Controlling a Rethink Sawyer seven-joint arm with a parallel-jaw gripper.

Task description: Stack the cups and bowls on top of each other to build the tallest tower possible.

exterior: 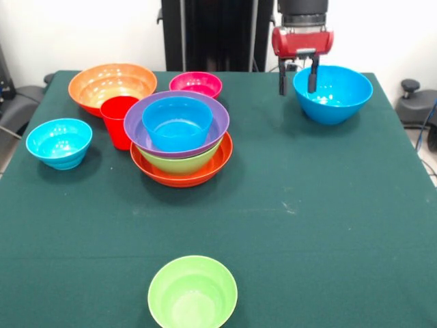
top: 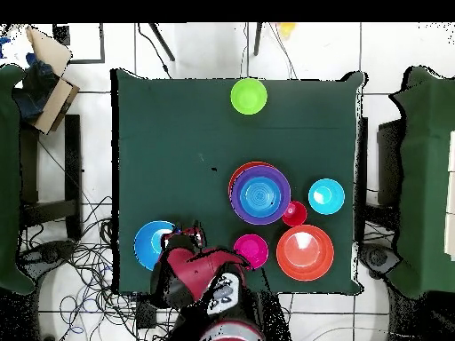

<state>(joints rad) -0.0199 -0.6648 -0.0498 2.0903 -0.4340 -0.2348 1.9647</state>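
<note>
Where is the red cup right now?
In the front view, the red cup stands left of the tower, touching it, just in front of the loose orange bowl.

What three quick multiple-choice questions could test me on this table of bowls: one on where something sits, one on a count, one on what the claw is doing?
1. Where does the red cup stand?
A. inside the tower
B. on the cloth beside the tower
C. in the lone green bowl

2. How many bowls make up the tower?
A. two
B. four
C. six

3. How is the gripper set?
A. open, fingers astride a blue bowl's rim
B. shut on the cup
C. shut, high above bare cloth

Answers:
1 B, it stands on the cloth at the tower's side.
2 B, orange, green, purple and blue are nested.
3 A, its fingers straddle the blue bowl rim.
</note>
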